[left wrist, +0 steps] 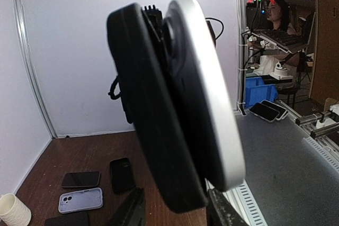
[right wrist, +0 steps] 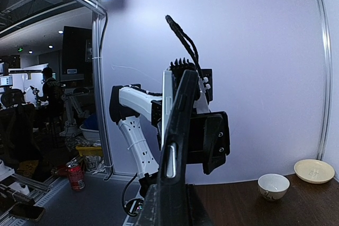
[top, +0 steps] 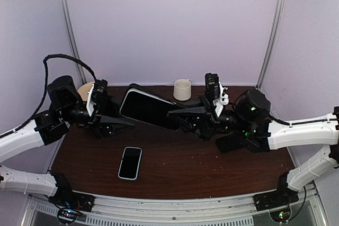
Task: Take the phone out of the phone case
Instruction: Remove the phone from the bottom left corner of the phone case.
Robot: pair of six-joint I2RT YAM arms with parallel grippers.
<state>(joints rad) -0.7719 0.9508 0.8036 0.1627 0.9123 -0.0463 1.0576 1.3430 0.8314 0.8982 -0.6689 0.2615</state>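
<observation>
Two grippers meet on one object, held in the air above the table (top: 212, 162).

Right gripper (right wrist: 168, 199): jaws pinched narrow on one end of the phone case (left wrist: 151, 115), which rises edge-on from between its fingers in the right wrist view. Can't tell whether the pads also catch the phone (left wrist: 209, 93).

Left gripper (left wrist: 176, 197): fingers partly apart, one on each side of the opposite end. Contact is unclear, so I cannot tell whether they grip.

Between the two sets of jaws, the pale phone sits partly out of the black case. The two lie close together at the left jaws and wedge apart farther from them.

Below the jaws, toward the arm bases, a second phone (top: 130, 162) lies flat on the table, screen up, well apart from both grippers.

Beyond the right jaws, near the back wall, stands a pale cup (top: 182, 89).
</observation>
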